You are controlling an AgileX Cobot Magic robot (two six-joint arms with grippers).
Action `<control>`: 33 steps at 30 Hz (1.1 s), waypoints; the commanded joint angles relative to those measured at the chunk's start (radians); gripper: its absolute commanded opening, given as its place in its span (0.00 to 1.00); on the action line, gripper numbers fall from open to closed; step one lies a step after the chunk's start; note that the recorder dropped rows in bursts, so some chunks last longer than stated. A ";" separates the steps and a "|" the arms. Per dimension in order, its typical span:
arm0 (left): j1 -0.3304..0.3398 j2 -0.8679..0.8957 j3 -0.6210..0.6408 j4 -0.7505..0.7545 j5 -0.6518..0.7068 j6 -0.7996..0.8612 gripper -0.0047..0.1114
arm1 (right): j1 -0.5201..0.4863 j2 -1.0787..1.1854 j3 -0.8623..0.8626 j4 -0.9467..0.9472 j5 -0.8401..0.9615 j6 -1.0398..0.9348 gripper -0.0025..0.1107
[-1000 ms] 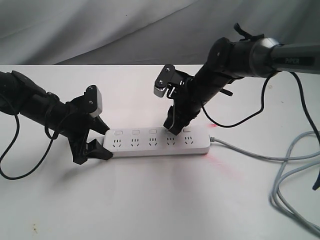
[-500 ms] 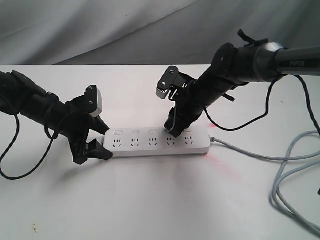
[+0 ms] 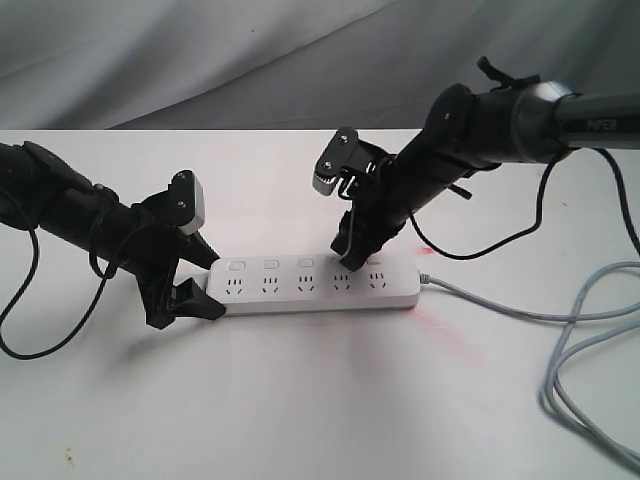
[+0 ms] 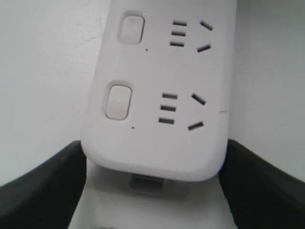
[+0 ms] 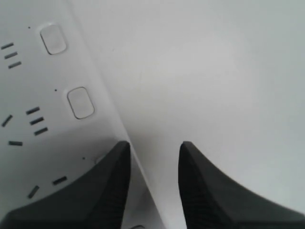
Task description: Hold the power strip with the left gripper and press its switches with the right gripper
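I see a flat white matte tabletop [image 3: 300, 400] filling the lower part of my exterior view, smooth and evenly lit. Behind its far edge hangs a grey wrinkled cloth backdrop [image 3: 200, 60], folded in long soft creases. A few tiny dark specks [image 3: 68, 460] mark the tabletop near its front left corner.

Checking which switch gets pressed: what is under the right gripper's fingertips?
The power strip's button row, at the fourth socket from the left gripper. That switch is covered by the right gripper, so contact cannot be confirmed. Other switches show.
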 commanded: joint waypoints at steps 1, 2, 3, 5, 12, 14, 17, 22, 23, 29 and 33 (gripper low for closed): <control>0.000 -0.002 -0.007 -0.009 0.002 0.001 0.51 | -0.002 -0.050 0.004 -0.017 -0.003 -0.003 0.31; 0.000 -0.002 -0.007 -0.009 0.002 0.001 0.51 | -0.006 -0.060 0.004 -0.017 0.010 -0.001 0.31; 0.000 -0.002 -0.007 -0.009 0.002 0.001 0.51 | -0.011 -0.063 0.004 -0.017 0.020 -0.001 0.31; 0.000 -0.002 -0.007 -0.009 0.002 0.001 0.51 | -0.019 -0.072 0.004 -0.019 0.036 0.013 0.31; 0.000 -0.002 -0.007 -0.009 0.002 0.001 0.51 | -0.052 -0.072 0.027 -0.033 0.062 0.052 0.31; 0.000 -0.002 -0.007 -0.009 0.002 0.001 0.51 | -0.061 -0.072 0.042 -0.033 0.062 0.052 0.31; 0.000 -0.002 -0.007 -0.009 0.002 0.001 0.51 | -0.062 -0.072 0.062 -0.035 0.047 0.052 0.31; 0.000 -0.002 -0.007 -0.009 0.002 0.001 0.51 | -0.062 -0.066 0.070 -0.035 0.026 0.052 0.31; 0.000 -0.002 -0.007 -0.009 0.002 0.001 0.51 | -0.062 -0.066 0.070 -0.035 0.026 0.052 0.31; 0.000 -0.002 -0.007 -0.009 0.002 0.001 0.51 | -0.062 -0.062 0.070 -0.069 0.023 0.052 0.31; 0.000 -0.002 -0.007 -0.009 0.002 0.001 0.51 | -0.062 -0.053 0.070 -0.069 0.004 0.052 0.31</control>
